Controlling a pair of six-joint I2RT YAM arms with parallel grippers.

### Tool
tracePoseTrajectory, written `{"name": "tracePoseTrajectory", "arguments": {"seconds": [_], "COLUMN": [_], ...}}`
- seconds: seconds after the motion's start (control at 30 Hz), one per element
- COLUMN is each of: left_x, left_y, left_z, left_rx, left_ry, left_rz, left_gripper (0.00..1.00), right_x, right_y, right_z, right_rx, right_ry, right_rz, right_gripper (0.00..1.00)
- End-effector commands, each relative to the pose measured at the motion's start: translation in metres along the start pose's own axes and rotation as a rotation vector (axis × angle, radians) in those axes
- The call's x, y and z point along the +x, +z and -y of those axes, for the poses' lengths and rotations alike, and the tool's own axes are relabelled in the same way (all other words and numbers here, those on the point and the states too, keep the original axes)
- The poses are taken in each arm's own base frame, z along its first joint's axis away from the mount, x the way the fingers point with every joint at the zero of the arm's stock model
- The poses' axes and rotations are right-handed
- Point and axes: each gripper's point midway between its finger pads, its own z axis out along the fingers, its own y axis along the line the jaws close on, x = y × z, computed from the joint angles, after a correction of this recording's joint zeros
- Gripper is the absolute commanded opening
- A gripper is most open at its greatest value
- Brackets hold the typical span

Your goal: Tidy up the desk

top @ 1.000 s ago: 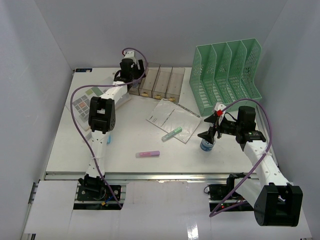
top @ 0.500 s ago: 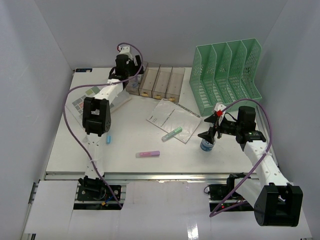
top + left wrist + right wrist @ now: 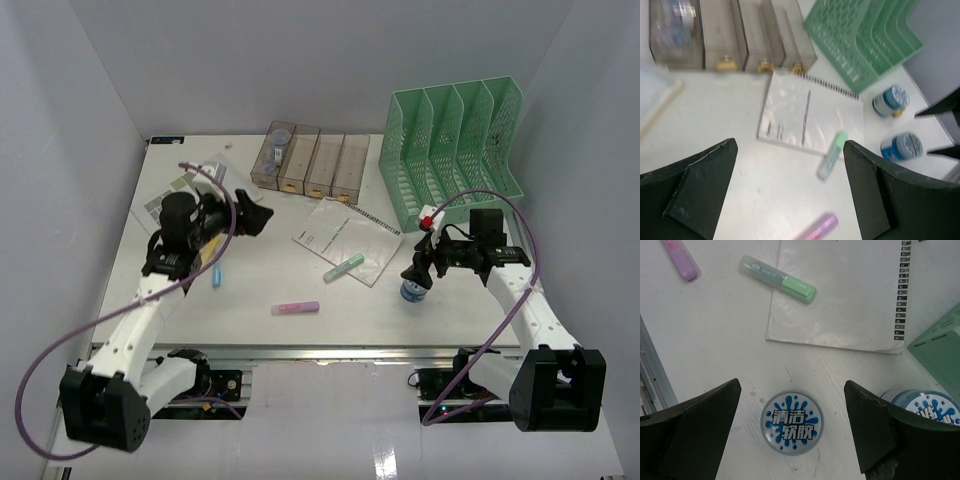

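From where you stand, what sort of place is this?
Likely a staged office desk in a test booth: a green file rack, a notebook and a highlighter lie on it, and bare white walls close it in.

Bare white desk top [image 3: 260, 285] near-left is open, but the centre is blocked by a clear-covered spiral notebook [image 3: 345, 238], green highlighter [image 3: 343, 267] & pink highlighter [image 3: 296, 309], and the right by a blue-lidded round tub [image 3: 792, 422], a second tub [image 3: 925, 407] just beside it & a tall green mesh file rack [image 3: 455, 150] far-right.

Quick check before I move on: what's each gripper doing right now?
Left gripper: open, holding nothing.
Right gripper: open, empty, poised above the blue-lidded jar.
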Motion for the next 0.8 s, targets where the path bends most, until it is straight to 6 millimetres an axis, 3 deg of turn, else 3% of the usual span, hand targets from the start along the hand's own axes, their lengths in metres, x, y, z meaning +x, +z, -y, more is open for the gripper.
{"name": "tracePoseTrajectory", "arguments": {"seconds": [0.0, 0.1, 0.2, 0.43, 0.63, 0.77], "left_x": [0.066, 0.080, 0.069, 0.069, 0.064, 0.063], "left_y": [-0.045, -0.060, -0.066, -0.064, -0.068, -0.069], "left_z": [-0.001, -0.005, 0.000, -0.012, -0.014, -0.014], "left_rx": [-0.015, -0.052, -0.052, -0.111, -0.138, -0.139], "left_ry": [-0.003, 0.008, 0.016, 0.012, 0.014, 0.012], "left_rz": [-0.122, -0.125, -0.073, -0.080, -0.049, -0.043], "left_gripper": [0.98, 0.98, 0.98, 0.98, 0.98, 0.98], "right_x": [0.009, 0.020, 0.029, 0.039, 0.063, 0.069], "right_y": [-0.009, -0.012, -0.006, 0.006, 0.010, 0.007], "right_z": [0.002, 0.020, 0.024, 0.012, 0.008, 0.000], "right_rx": [0.045, 0.199, 0.270, 0.228, 0.205, 0.174], "right_ry": [-0.025, 0.025, 0.040, 0.114, 0.164, 0.157], "right_rz": [-0.160, -0.251, -0.316, -0.353, -0.480, -0.503], "right_gripper": [0.90, 0.90, 0.90, 0.90, 0.90, 0.96]}}
